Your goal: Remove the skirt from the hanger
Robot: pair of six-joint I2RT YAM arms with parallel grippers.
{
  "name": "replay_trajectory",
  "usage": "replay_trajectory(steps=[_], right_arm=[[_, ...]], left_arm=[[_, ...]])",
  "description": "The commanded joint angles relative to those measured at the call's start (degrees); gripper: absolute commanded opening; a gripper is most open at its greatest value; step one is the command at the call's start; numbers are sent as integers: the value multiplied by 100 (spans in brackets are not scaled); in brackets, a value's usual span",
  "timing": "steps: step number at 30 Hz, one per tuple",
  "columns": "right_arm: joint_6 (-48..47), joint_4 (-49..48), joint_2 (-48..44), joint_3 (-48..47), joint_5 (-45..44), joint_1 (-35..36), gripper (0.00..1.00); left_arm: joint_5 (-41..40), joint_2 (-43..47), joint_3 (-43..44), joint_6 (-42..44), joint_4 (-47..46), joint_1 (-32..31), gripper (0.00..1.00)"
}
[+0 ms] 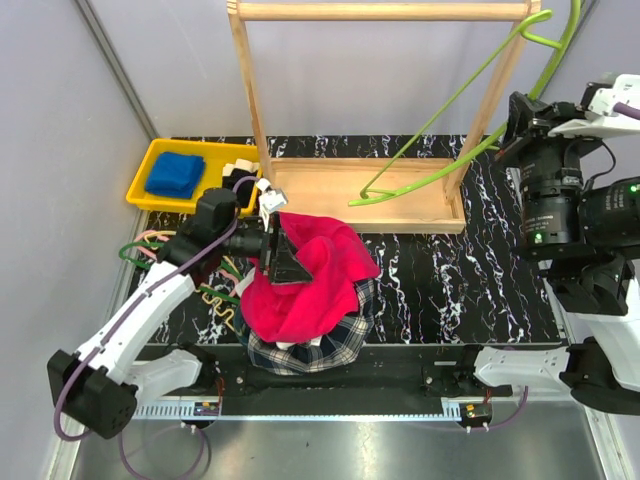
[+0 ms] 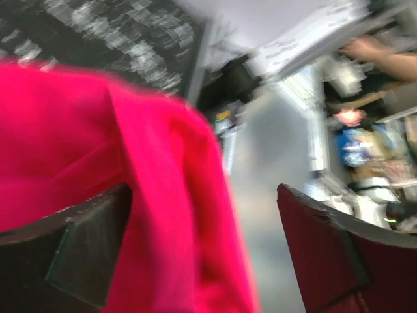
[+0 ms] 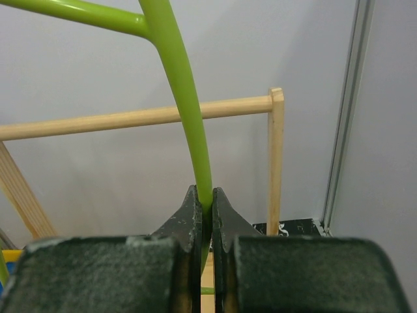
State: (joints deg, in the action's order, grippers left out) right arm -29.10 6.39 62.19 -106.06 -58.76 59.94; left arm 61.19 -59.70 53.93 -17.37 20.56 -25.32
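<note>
yellow bin (image 1: 140, 190) holding blue cloth (image 1: 175, 172), table (image 1: 470, 280) left rear corner | left gripper (image 1: 285, 255) jaws spread wide over red skirt (image 1: 320, 290) | skirt heaped on plaid garment (image 1: 330, 345) by front edge, left of centre | wooden rack (image 1: 400, 195) along rear edge | green hanger (image 1: 450, 105) aloft, right | right gripper (image 3: 203, 208) pinching hanger's rod

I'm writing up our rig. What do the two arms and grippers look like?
Both arms have white links and black joints. A purple cable runs along the left arm; the right arm shows a green light. Gripper fingers are dark, wedge-shaped.
</note>
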Motion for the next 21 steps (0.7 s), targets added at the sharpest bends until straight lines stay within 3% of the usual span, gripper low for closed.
replay_trajectory(steps=[1, 4, 7, 14, 18, 21], right_arm=[[291, -42, 56, -213, 286, 0, 0], [405, 63, 213, -292, 330, 9, 0], [720, 335, 520, -519, 496, 0, 0], [2116, 1398, 2075, -1785, 1217, 0, 0], [2874, 2223, 3489, -2891, 2130, 0, 0], [3305, 2664, 4878, -4425, 3008, -18, 0]], left_arm=[[-1748, -470, 853, 1840, 1992, -8, 99], [-2750, -508, 1651, 2420, 2521, -8, 99], [-3893, -27, 2329, 2965, 2367, 193, 99], [-3790, 1056, 3527, 3494, 2058, 1827, 99], [-3886, 1733, 3257, 3547, 1996, 2119, 99], [-4088, 2137, 3028, 3416, 1917, 2110, 99]])
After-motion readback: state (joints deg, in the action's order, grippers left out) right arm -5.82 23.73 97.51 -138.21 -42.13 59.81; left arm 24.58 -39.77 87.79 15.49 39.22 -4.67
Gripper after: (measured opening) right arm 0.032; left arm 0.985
